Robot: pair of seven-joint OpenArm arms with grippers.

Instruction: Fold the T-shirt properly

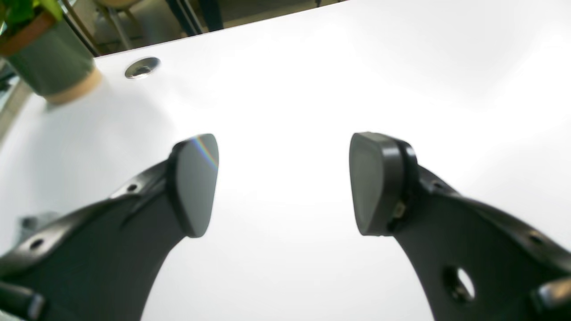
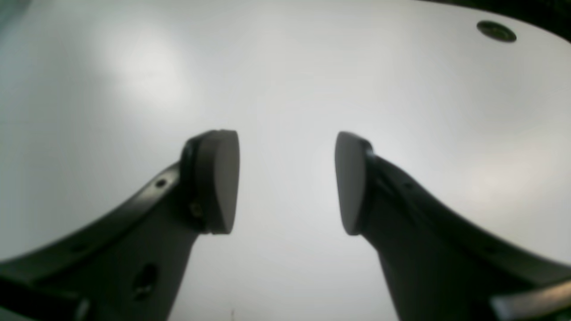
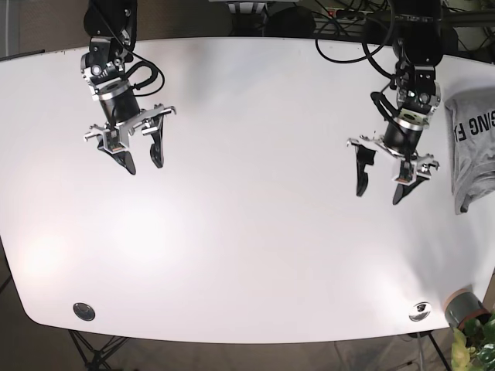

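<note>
The T-shirt (image 3: 472,147) lies at the table's (image 3: 247,255) far right edge, seemingly folded already or untouched, while the left gripper (image 3: 380,187) and right gripper (image 3: 143,164) hang wide apart, holding nothing.

Black arms, silver-bracketed end effector (image 3: 141,152), grey rounded pads (image 1: 196,183).

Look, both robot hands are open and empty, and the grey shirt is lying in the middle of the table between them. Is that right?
Almost. The left gripper and right gripper are both open and empty, but the T-shirt is not between them. The base view shows it at the table's edge, on that view's far right, beyond the left gripper. The space between the grippers is bare.
</note>
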